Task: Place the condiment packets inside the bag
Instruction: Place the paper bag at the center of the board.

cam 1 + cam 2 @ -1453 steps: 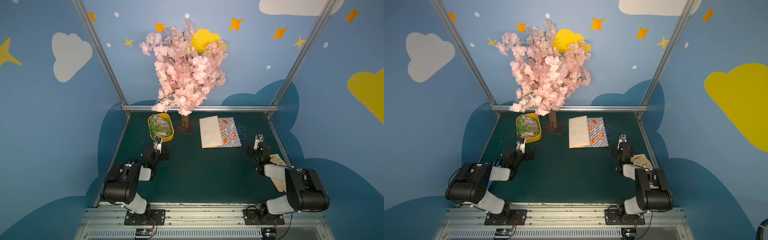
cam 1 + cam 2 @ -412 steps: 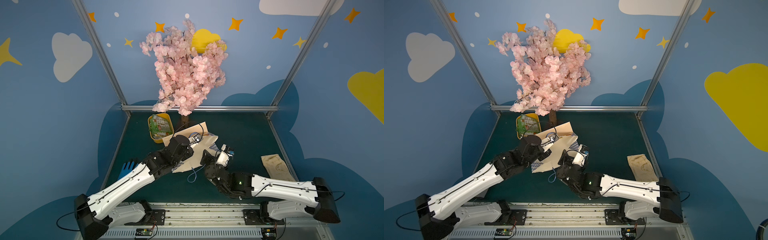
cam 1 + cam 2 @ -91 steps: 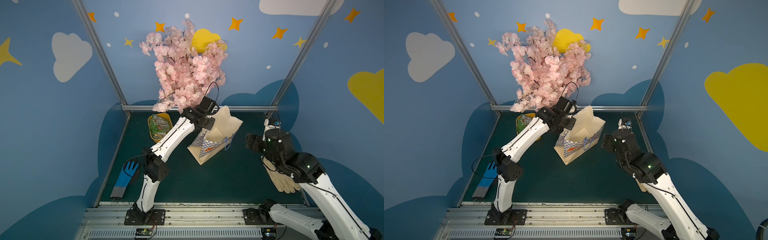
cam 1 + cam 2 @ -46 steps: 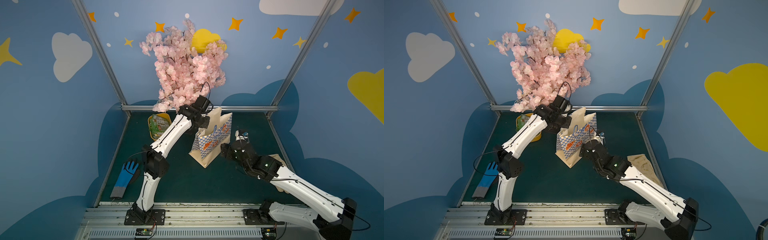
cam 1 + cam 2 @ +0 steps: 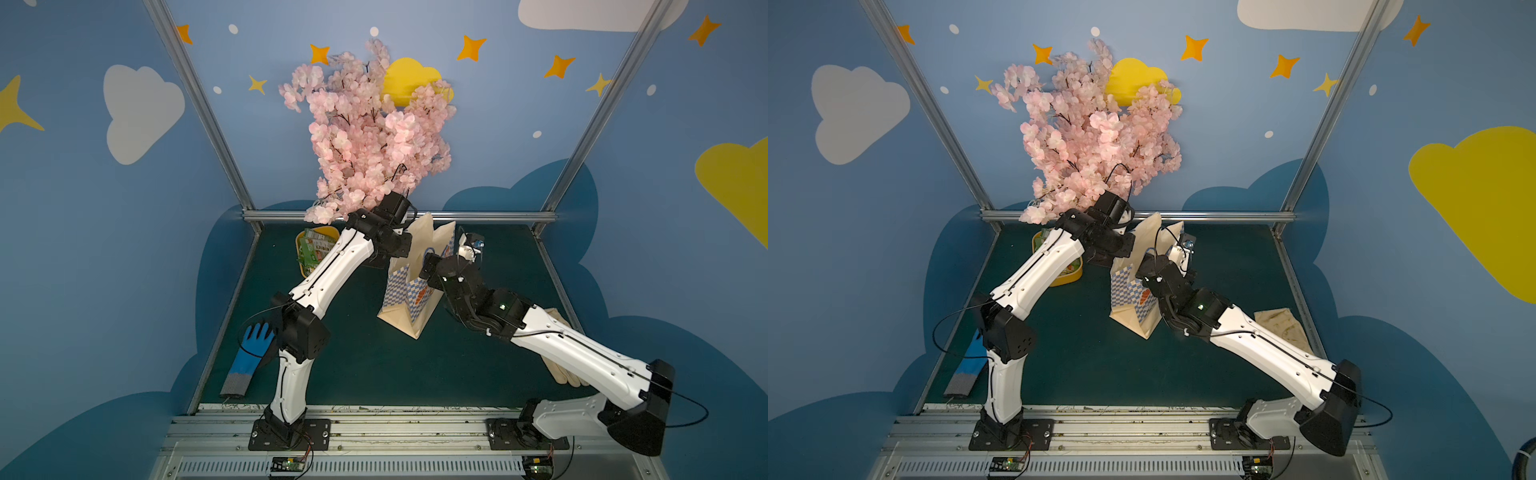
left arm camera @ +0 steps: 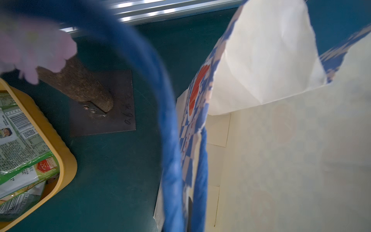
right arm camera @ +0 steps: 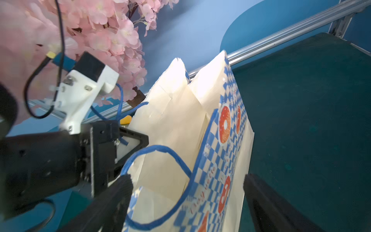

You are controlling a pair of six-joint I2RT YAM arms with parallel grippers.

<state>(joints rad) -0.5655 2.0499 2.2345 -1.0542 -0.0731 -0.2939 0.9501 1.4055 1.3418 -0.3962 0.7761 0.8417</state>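
Note:
The bag [image 5: 409, 299] [image 5: 1133, 301] stands upright mid-table, cream paper with blue-white checks and orange pastries. My left gripper [image 5: 397, 249] [image 7: 130, 140] is shut on its blue cord handle [image 6: 170, 140] at the far top edge. My right gripper [image 7: 187, 180] [image 5: 430, 266] is open. Its two black fingers [image 7: 120, 192] straddle the near checkered wall and the other cord handle [image 7: 160, 152] without closing on either. The condiment packets [image 5: 312, 251] [image 6: 18, 144], green and white, lie heaped in the yellow tray [image 6: 66, 158] [image 5: 1067, 277] left of the bag, partly hidden by my left arm.
A pink blossom tree [image 5: 374, 141] stands behind the bag on a metal base plate [image 6: 120, 100]. A blue glove [image 5: 249, 353] lies at the left edge, a beige glove [image 5: 1283, 324] at the right. An aluminium rail [image 5: 498, 216] bounds the back.
My right arm swung in from the right side, and its opening jaws now sit at the bag's mouth. The left gripper brought the tilted bag upright and a little nearer.

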